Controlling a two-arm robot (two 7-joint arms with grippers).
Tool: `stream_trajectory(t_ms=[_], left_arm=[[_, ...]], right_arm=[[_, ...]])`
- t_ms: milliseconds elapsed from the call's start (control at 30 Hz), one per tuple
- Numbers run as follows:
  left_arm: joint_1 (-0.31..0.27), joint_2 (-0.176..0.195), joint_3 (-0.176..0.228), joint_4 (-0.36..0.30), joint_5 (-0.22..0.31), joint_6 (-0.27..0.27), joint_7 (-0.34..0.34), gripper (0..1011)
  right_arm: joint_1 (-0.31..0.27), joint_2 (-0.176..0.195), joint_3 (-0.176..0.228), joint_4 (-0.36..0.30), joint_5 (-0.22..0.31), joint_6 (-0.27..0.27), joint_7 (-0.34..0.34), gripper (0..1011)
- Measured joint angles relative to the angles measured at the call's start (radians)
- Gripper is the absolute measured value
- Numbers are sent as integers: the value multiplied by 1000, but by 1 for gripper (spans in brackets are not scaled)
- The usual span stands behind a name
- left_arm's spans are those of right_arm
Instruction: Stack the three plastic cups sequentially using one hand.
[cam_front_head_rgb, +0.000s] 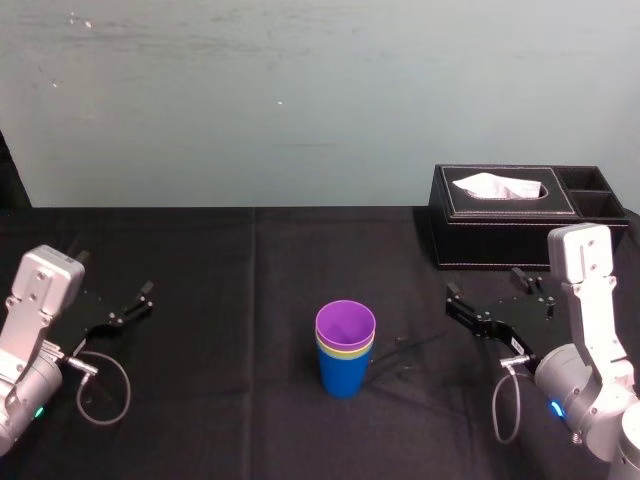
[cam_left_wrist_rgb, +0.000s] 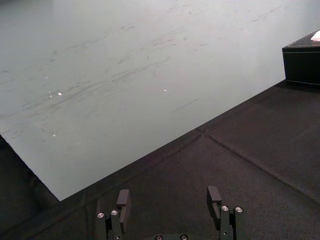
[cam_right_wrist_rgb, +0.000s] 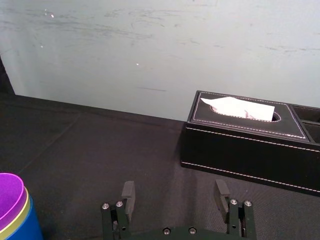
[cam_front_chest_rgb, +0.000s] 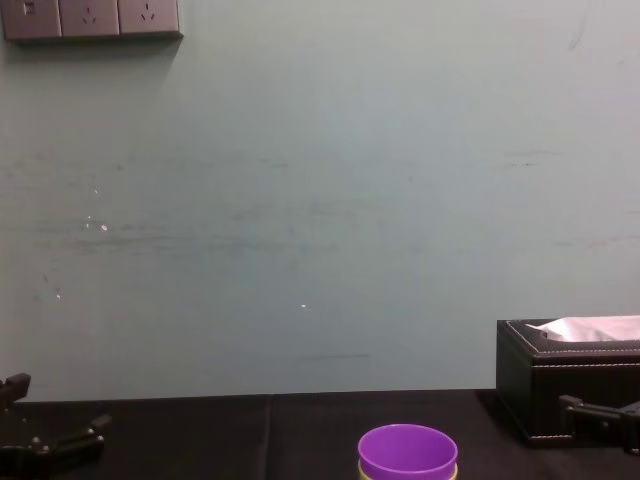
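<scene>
The jaws of the right gripper (cam_right_wrist_rgb: 175, 194) stand wide apart and released, with nothing between them and nothing touching either finger. The gripper hangs low over the right side of the bench (cam_front_head_rgb: 250, 410), just in front of the black tissue box (cam_front_head_rgb: 500, 238) and well apart from the cups. The left gripper (cam_left_wrist_rgb: 169, 200) sits at the left side of the bench, its jaws likewise spread and empty, pointing toward the far wall (cam_front_head_rgb: 300, 100) – it looks parked, which fits a job meant for one arm.

The three cups are nested into a single stack near the middle of the bench, between the two grippers. The blue cup (cam_front_head_rgb: 346, 380) stands upright on the bench as the base. The yellow-green cup (cam_front_head_rgb: 347, 353) sits inside it with only a thin band of its rim showing, and the purple cup (cam_front_head_rgb: 345, 322) sits innermost, its open mouth uppermost. The tapered walls let each cup drop deep into the one below, so the stack is little taller than a single cup and stands straight, with no visible lean.

Judged from this layout, the stacking looks finished: no cup stands alone and the working gripper holds nothing. What is left, if anything, is for the right arm to go to rest. The stack is far enough off to be safe – the likelier brush is with the tissue box close behind that gripper.
</scene>
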Motion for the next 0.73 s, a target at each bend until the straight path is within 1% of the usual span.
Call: stream_trajectory(t_ms=[733], left_arm=[[0, 0, 0, 0, 0, 0, 0, 1000]], right_arm=[[0, 0, 0, 0, 0, 0, 0, 1003]])
